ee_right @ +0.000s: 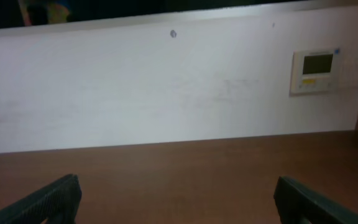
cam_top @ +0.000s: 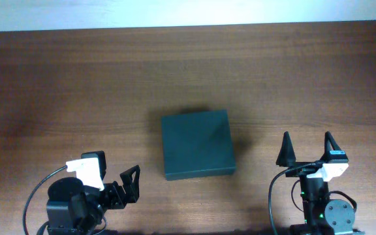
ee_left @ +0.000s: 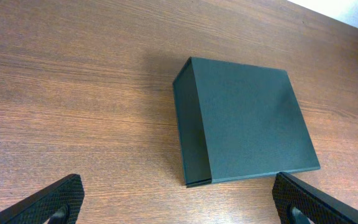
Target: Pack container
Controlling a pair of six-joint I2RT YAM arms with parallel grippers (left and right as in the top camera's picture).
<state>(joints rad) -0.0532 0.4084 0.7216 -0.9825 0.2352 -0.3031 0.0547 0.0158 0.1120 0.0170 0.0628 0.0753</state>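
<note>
The container [cam_top: 196, 144] is a dark green-black square box with its lid closed, lying flat at the middle of the wooden table. It also shows in the left wrist view [ee_left: 244, 121], just beyond the fingers. My left gripper [cam_top: 130, 181] is open and empty at the front left, pointing toward the box; its fingertips frame bare table [ee_left: 179, 202]. My right gripper [cam_top: 308, 147] is open and empty at the front right, to the right of the box. In the right wrist view its fingers [ee_right: 179, 199] frame bare table and no box shows.
The wooden table [cam_top: 77, 85] reaches to a white wall [ee_right: 166, 87] at the back. A small wall panel with a screen [ee_right: 316, 70] hangs on that wall at the right.
</note>
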